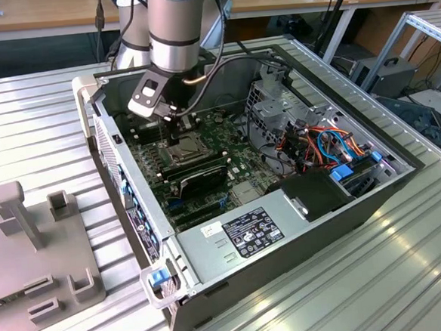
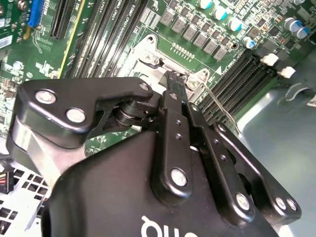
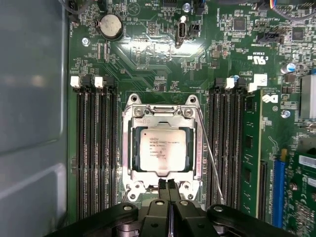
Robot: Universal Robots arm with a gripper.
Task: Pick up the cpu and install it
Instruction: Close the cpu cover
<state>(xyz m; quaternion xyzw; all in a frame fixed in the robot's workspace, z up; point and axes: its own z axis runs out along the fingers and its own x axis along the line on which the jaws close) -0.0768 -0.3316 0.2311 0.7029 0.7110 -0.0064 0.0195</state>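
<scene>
My hand (image 3: 168, 183) has its two fingers pressed together, tips down at the edge of the socket (image 3: 132, 148) frame. I see nothing between them, though anything thin pinched there would be hidden from me. The cpu (image 3: 162, 149) lies flat inside the socket, silver top up, bordered by the metal plate. A wire lever (image 3: 210, 158) runs along one side. In the second wrist view the hand's own black linkage covers the cpu and most of the socket. In the exterior view the arm (image 1: 173, 32) reaches down into the open computer case (image 1: 285, 229) on the tabletop (image 1: 34, 95), and I cannot make out the chip there.
</scene>
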